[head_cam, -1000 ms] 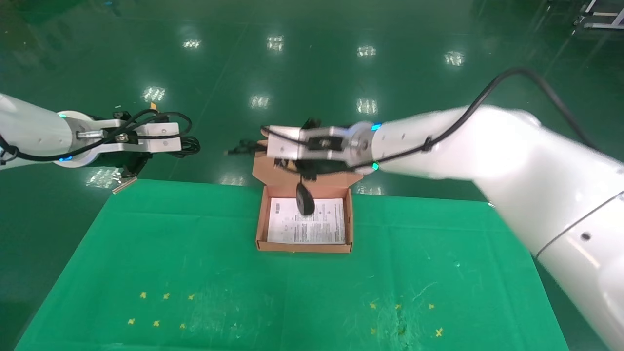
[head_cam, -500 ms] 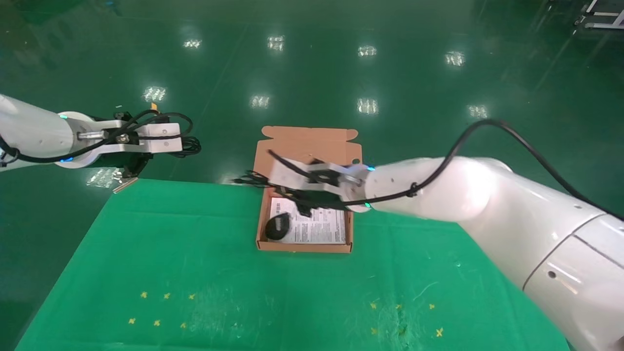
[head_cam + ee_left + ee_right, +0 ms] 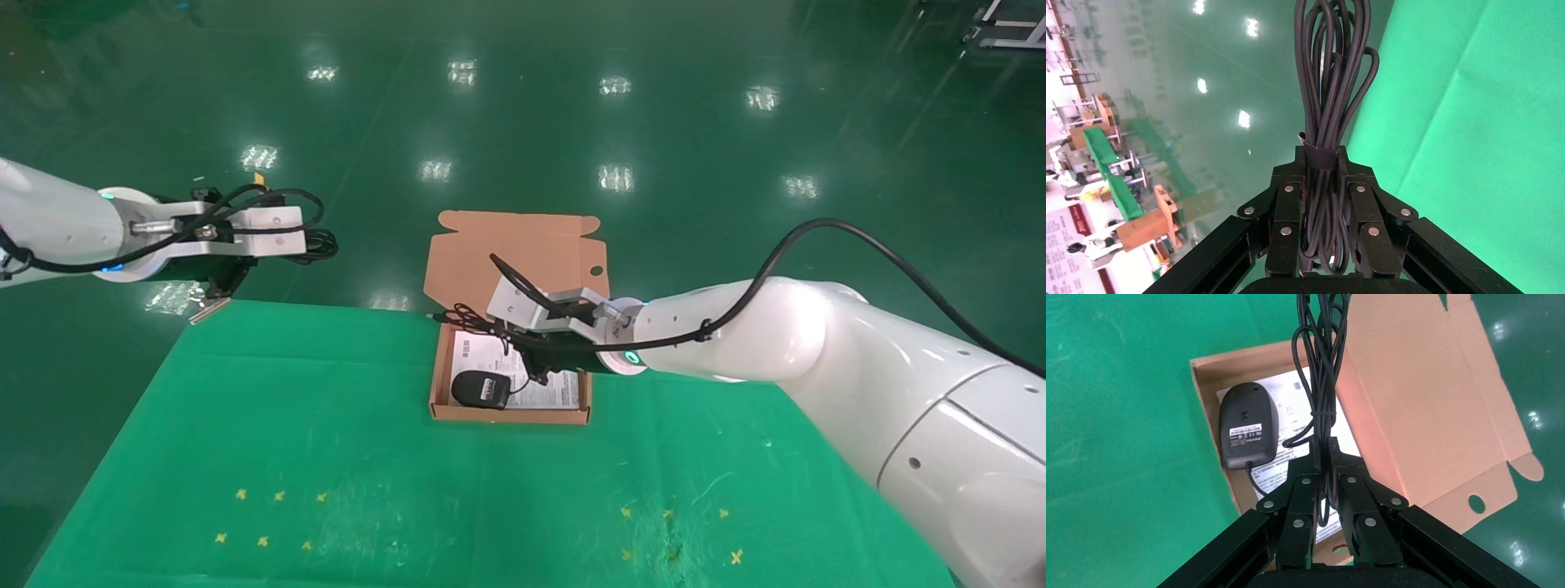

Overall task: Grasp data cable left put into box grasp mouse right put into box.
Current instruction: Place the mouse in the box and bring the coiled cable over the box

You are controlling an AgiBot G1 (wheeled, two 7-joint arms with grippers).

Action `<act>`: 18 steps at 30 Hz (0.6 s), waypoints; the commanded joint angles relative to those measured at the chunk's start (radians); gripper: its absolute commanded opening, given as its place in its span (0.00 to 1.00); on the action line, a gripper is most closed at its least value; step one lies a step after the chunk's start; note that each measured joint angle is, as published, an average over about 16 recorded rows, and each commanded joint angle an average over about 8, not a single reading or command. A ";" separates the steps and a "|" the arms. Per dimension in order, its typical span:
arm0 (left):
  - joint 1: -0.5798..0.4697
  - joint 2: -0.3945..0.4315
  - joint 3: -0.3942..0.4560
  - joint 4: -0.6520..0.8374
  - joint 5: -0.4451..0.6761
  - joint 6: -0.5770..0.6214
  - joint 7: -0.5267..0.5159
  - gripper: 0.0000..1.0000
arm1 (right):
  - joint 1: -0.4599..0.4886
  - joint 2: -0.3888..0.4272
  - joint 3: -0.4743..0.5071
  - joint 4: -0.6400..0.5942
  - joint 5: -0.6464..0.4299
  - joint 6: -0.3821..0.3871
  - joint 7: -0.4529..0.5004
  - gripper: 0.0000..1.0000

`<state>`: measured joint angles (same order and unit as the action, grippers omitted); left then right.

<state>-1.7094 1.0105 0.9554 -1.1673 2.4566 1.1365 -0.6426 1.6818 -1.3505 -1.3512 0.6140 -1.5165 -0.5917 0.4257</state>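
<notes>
The salmon-orange box (image 3: 511, 415) lies open on the green cloth, lid (image 3: 523, 245) folded back and a white printed sheet (image 3: 560, 390) inside. The black mouse (image 3: 480, 389) lies in its front left part, whitish label up; it also shows in the right wrist view (image 3: 1248, 425). My right gripper (image 3: 527, 353) hangs low over the box, shut on the mouse's bundled cord (image 3: 1321, 367), which sticks out past the fingertips (image 3: 1313, 454). My left gripper (image 3: 298, 247) is off the table's far left corner, shut on the data cable (image 3: 1330, 73), a looped black bundle.
The table is covered by a green cloth (image 3: 327, 425) with small yellow cross marks (image 3: 270, 518) near the front. The glossy green floor (image 3: 523, 122) lies beyond the far edge. The box lid (image 3: 1419, 404) has a round hole (image 3: 1476, 503).
My right gripper has come down and nearer with the cord. The mouse, hanging above the box a second ago, now lies label-up inside it. The left arm has not moved.
</notes>
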 commanded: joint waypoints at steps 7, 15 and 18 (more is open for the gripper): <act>0.035 0.057 0.008 0.053 -0.029 -0.083 0.040 0.00 | 0.014 0.032 -0.013 0.026 -0.007 0.008 0.015 1.00; 0.090 0.154 0.019 0.187 -0.086 -0.261 0.146 0.00 | 0.043 0.128 -0.007 0.062 -0.023 0.027 0.050 1.00; 0.116 0.193 0.021 0.246 -0.125 -0.342 0.204 0.00 | 0.056 0.182 -0.008 0.097 -0.037 0.033 0.067 1.00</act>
<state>-1.5956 1.2095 0.9783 -0.9108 2.3281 0.8014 -0.4324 1.7392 -1.1680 -1.3621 0.7237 -1.5588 -0.5637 0.4934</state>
